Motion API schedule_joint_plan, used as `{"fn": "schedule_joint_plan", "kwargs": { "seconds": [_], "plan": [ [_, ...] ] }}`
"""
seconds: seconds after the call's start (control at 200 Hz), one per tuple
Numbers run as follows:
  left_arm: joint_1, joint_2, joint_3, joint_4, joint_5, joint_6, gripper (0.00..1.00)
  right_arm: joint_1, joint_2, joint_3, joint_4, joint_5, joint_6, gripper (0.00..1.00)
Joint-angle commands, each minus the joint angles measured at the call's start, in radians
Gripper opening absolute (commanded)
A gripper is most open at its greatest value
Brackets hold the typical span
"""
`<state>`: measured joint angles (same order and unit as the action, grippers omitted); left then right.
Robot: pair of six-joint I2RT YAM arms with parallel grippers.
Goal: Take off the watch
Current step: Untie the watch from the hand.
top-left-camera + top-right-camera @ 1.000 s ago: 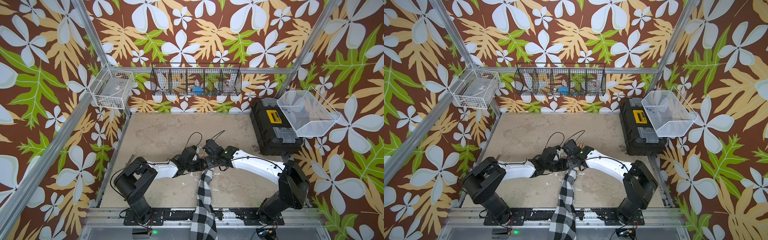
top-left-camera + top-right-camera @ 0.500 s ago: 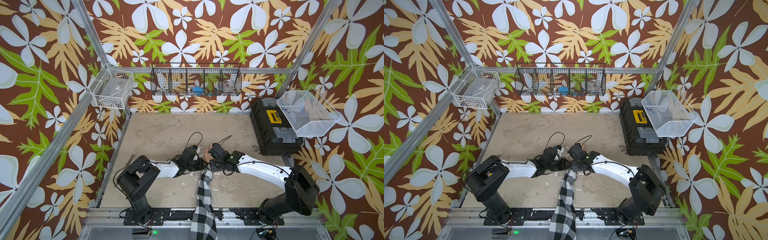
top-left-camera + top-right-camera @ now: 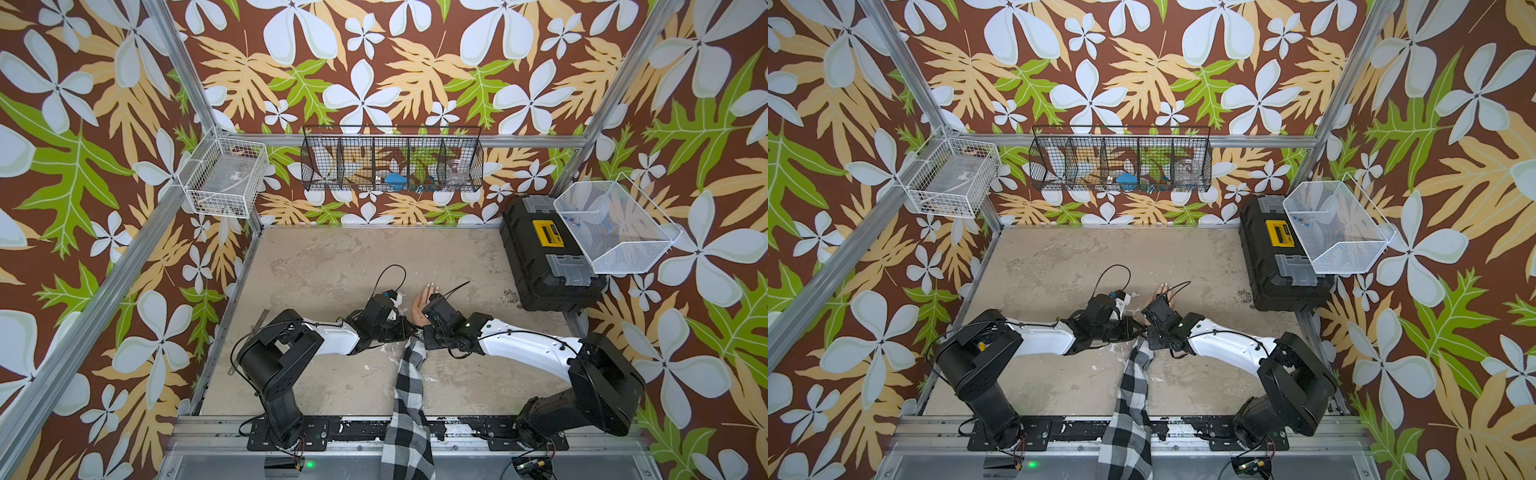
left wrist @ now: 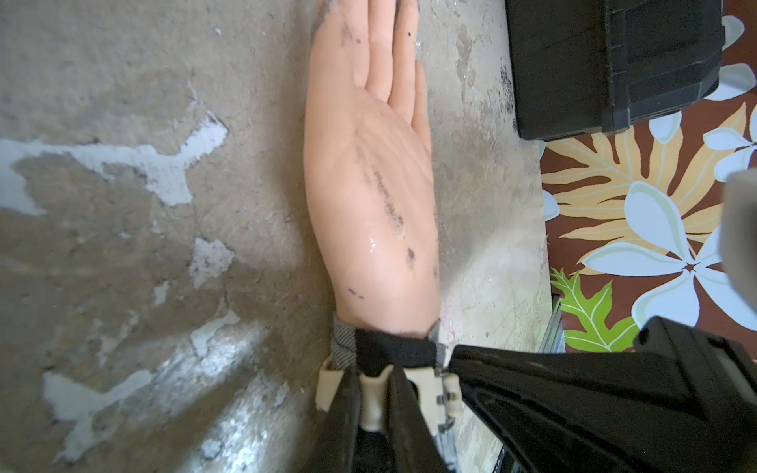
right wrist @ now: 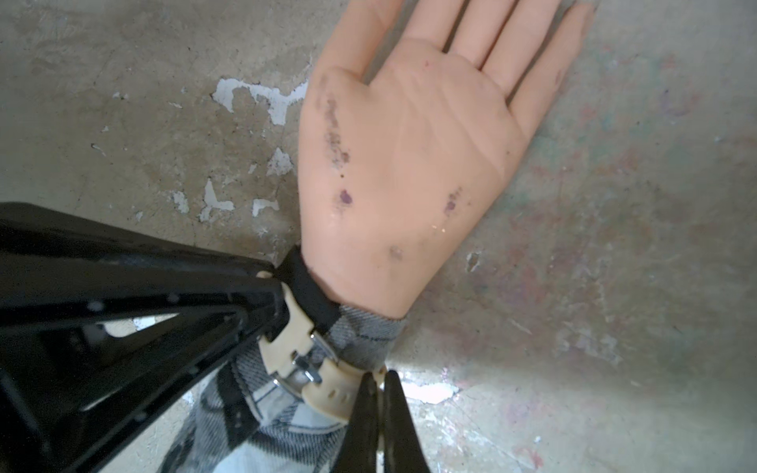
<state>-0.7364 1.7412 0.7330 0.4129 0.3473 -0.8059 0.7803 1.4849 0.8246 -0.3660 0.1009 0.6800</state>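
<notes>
On beige table [image 3: 332, 266], left gripper [image 4: 372, 383] from nine o'clock and right gripper [image 5: 380, 381] from three o'clock both clamp shut on the watch [image 5: 286, 344] strap, at six o'clock of mannequin hand [image 3: 420, 305].

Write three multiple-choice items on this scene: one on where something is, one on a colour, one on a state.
1. Where is the watch?
A. In a wire basket
B. Around the wrist of the mannequin hand, over the checked sleeve
C. On top of the black toolbox

2. What colour is its strap?
A. Cream
B. Red
C. Blue

3. What state is the right gripper in?
A. Wide open above the palm
B. Shut on empty air
C. Shut on the strap

Key:
1 B: in both wrist views the band circles the cuff next to the palm.
2 A: the band is pale cream beside the metal buckle.
3 C: its fingertips pinch the strap's end.
</notes>
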Motion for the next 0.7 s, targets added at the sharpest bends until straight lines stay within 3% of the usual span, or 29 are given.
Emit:
{"fn": "schedule_joint_plan", "kwargs": {
  "seconds": [0.0,0.405,0.696],
  "plan": [
    [-0.001,0.015,-0.007,-0.118,-0.036,0.024,0.15,-0.013,-0.017,-0.025,-0.096,0.017,0.021,0.00],
    [-0.001,0.034,-0.003,-0.118,-0.036,0.024,0.14,-0.037,0.056,-0.079,-0.039,-0.036,0.010,0.00],
    [-0.001,0.015,0.007,-0.129,-0.034,0.031,0.18,-0.038,0.010,-0.106,0.059,-0.097,0.017,0.00]
  ]
}}
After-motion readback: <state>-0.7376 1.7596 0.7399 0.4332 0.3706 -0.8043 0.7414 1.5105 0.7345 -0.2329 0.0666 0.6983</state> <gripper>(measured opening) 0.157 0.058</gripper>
